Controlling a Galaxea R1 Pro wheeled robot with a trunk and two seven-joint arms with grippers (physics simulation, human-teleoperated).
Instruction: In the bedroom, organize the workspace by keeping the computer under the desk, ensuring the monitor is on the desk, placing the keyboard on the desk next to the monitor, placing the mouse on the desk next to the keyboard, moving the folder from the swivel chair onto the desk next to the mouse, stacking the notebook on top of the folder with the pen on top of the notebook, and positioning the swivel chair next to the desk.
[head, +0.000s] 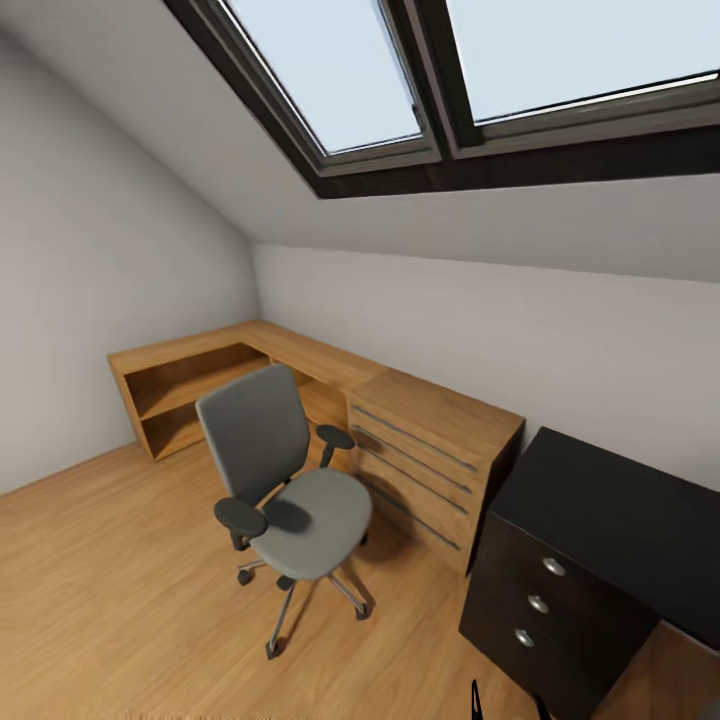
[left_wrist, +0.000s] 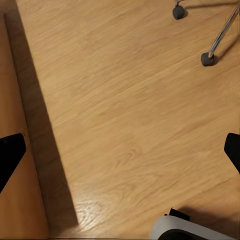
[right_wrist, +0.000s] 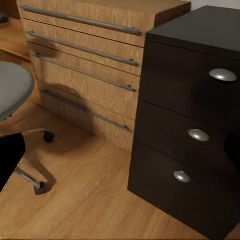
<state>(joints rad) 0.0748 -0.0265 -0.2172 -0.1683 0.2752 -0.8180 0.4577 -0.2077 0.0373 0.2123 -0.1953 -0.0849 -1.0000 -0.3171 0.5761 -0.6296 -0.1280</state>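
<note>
Head view: swivel chair (head: 290, 490) on plank floor (head: 110, 590), seat bare, before light wooden cabinets (head: 400, 420); black-topped desk (head: 620, 500) at right, drawers (head: 535, 600) facing chair.
Left wrist view: left gripper (left_wrist: 122, 152) spread over floor; chair castors (left_wrist: 207, 59) beyond.
Right wrist view: right gripper (right_wrist: 125, 152) spread; desk drawers (right_wrist: 200, 135) beside cabinet drawers (right_wrist: 85, 75); chair seat (right_wrist: 12, 92) at edge.

I see sloped grey-white walls (head: 120, 250), black-framed skylights (head: 400, 70) across the frame's top, light wood plank floor (head: 110, 590), and low wooden cabinets (head: 300, 365) mid-frame.
</note>
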